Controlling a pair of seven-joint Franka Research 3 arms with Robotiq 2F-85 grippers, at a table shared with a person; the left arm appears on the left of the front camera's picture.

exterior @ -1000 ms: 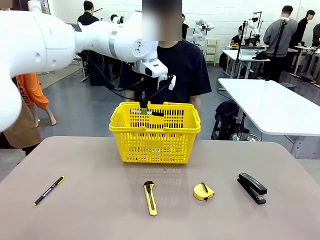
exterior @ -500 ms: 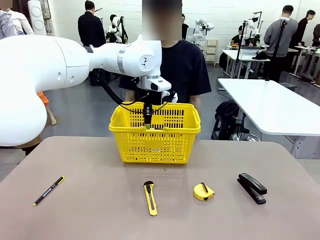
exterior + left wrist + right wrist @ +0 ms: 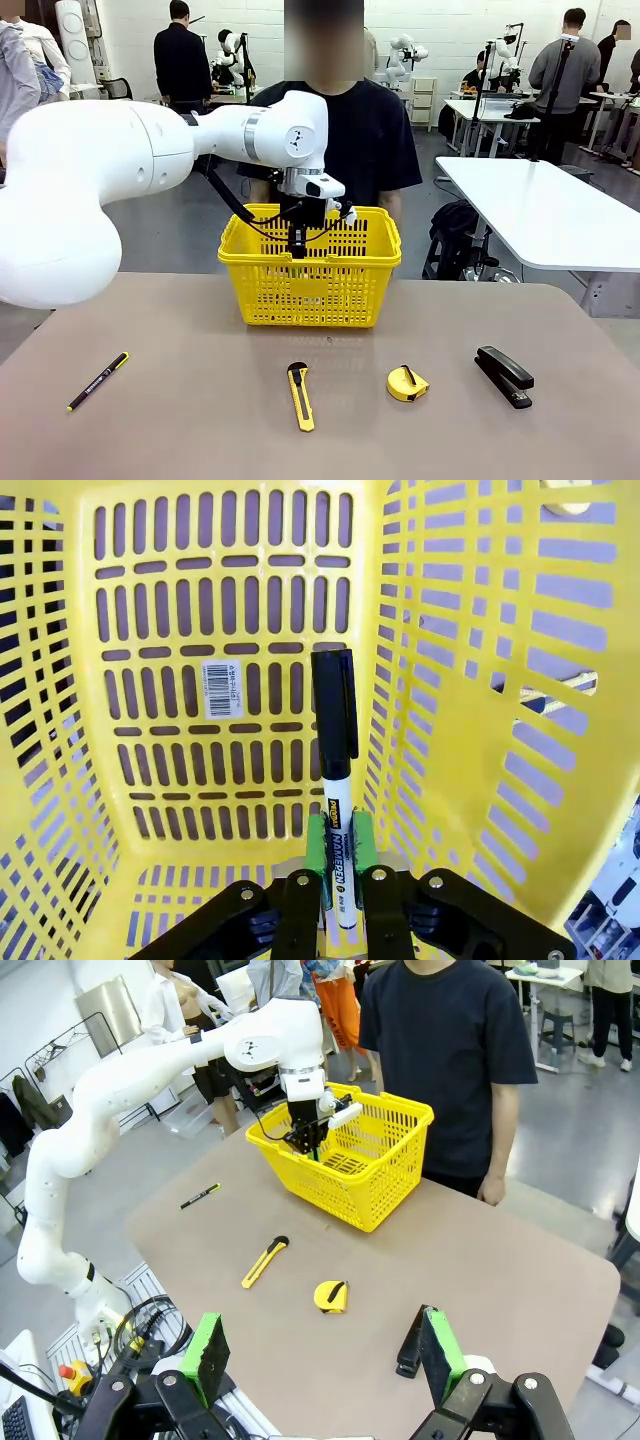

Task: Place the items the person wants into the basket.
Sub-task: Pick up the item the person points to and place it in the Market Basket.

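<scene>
Four tools lie in a loose row on the near part of the counter (image 3: 180, 420): a slim black pen (image 3: 97, 381) at the left, a yellow utility knife (image 3: 300, 396) near the middle, the yellow tape measure (image 3: 407, 383) just right of it, and the black stapler (image 3: 504, 376) farthest right. Your right claw (image 3: 322, 1355) hangs on the near side of that row, jaws spread wide and empty; the stapler is the tool nearest to it.

Beyond the row, at the far middle of the counter, stands the yellow basket (image 3: 310, 265). Your left arm comes in from the left, and your left claw (image 3: 338, 825) hangs down inside the basket. Its green pads (image 3: 315, 842) are closed on the white marker (image 3: 335, 770), gripping the white barrel. The black cap end juts past the fingertips toward the slotted panel that carries a barcode label. The person (image 3: 370, 130) stands just behind the basket at the far edge.
</scene>
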